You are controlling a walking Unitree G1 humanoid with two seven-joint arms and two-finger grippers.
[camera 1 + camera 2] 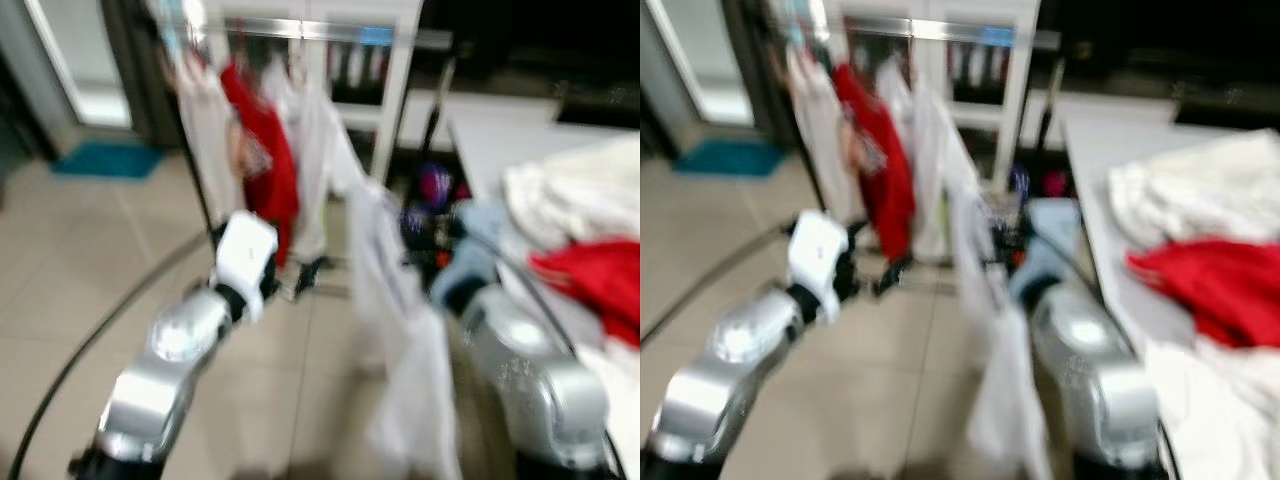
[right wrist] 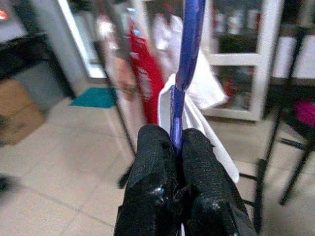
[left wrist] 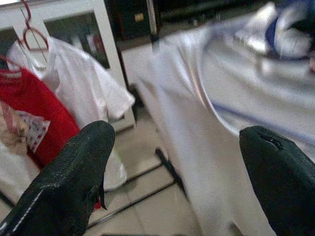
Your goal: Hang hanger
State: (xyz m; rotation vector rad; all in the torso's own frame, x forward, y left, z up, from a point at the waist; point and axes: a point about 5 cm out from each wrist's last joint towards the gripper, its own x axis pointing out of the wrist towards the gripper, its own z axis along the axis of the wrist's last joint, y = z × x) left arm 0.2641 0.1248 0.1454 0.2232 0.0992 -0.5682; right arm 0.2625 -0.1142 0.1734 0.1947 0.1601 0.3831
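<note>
Hanger, blue, carrying a white garment: pinched between your right gripper's closed fingers, short of the clothes rail.

Your right arm holds it up in front of the rack, the white garment draping down between your two arms. Your left gripper has its fingers spread wide and holds nothing, raised near the hanging clothes. On the rail hang a red shirt and a white T-shirt. Beside your right arm, a white table bears heaped white and red laundry. Head views are blurred.

Blue hanger (white shirt draped) stands upright.
</note>
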